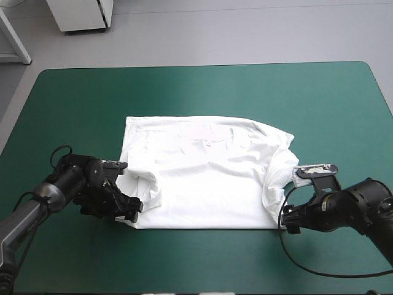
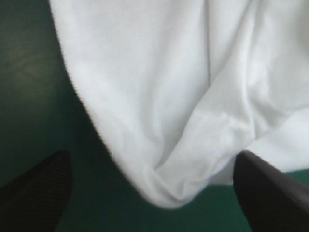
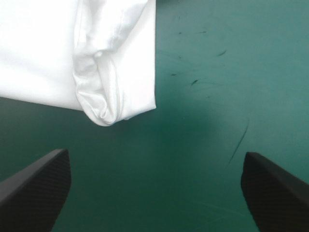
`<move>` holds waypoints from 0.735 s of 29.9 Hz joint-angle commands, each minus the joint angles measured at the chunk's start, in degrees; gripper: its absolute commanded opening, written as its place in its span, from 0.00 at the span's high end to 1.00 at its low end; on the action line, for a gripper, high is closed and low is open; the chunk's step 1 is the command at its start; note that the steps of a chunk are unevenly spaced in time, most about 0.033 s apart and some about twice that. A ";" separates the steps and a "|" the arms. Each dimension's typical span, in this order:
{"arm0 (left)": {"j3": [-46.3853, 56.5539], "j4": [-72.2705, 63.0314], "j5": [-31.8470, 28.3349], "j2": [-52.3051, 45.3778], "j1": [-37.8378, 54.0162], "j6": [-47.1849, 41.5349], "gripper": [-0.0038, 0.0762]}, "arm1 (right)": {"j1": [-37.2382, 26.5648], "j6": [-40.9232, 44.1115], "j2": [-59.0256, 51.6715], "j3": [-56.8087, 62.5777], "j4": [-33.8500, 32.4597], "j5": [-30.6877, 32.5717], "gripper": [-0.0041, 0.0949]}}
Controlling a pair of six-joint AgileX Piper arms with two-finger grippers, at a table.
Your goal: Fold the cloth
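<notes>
Your T-shirt (image 1: 209, 178) lies spread flat in the middle of the desk (image 1: 196, 92), collar toward the far edge and near hem toward you, with both sides turned in so it reads as a neat rectangle on the teal-green cover. That looks like the groundwork for a lengthwise fold, and both hands are at the near hem to suit it, the left low and the right higher. Your left hand (image 1: 134, 208) sits at the near-left corner (image 2: 169, 188). In its wrist view the black fingers (image 2: 34, 193) stand wide apart, and the rounded corner of cloth hangs between them, gripped by neither. Your right hand (image 1: 288, 222) sits just off the near-right corner. Its fingers (image 3: 275, 188) are spread wide as well, with only bare cover between them, and the rolled side fold (image 3: 99, 92) lies ahead and off to one side. So neither hand has hold of anything. The left is lined up for a pinch. The right, in my judgement, needs to shift toward the shirt before it is. Taking both near corners together makes sense, because lifting one alone would skew the hem and pull the tucked sides loose. Mind the layers at each corner, since the turned-in fold doubles the cloth there, and a shallow pinch may catch only the top sheet.
</notes>
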 commanded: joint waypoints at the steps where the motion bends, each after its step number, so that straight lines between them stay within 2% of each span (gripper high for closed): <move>1: -0.93 -1.86 -3.12 1.86 -2.45 -0.55 0.14 | -0.13 -0.25 0.34 -1.30 -0.15 -2.47 0.05; 4: -0.93 -1.82 -4.19 5.44 -5.59 -0.97 0.17 | -0.13 -0.25 2.67 -1.30 -0.15 -3.42 0.05; 7: -0.93 -2.99 -4.19 8.59 -7.94 -1.10 0.32 | -0.13 -0.70 6.68 -1.30 0.04 -4.31 0.05; 10: -0.30 -3.56 -4.45 9.34 -9.76 -1.10 0.61 | -0.13 -1.43 10.91 -1.30 1.49 -6.11 0.05; 11: 0.09 -3.56 -4.78 9.22 -10.24 -1.10 0.75 | -0.13 -1.75 12.81 -1.30 2.07 -7.27 0.05; 13: 0.33 -3.41 -4.95 9.11 -10.41 -0.76 0.94 | -0.13 -2.01 15.32 -1.30 2.55 -8.92 0.05; 17: 0.43 -2.67 -5.08 9.11 -10.41 -0.61 0.96 | -0.13 -2.01 21.08 -1.30 3.15 -11.99 0.05; 22: 0.43 -3.01 -6.29 9.11 -10.41 -0.73 0.96 | -0.13 -5.55 26.18 -1.30 8.48 -13.08 0.05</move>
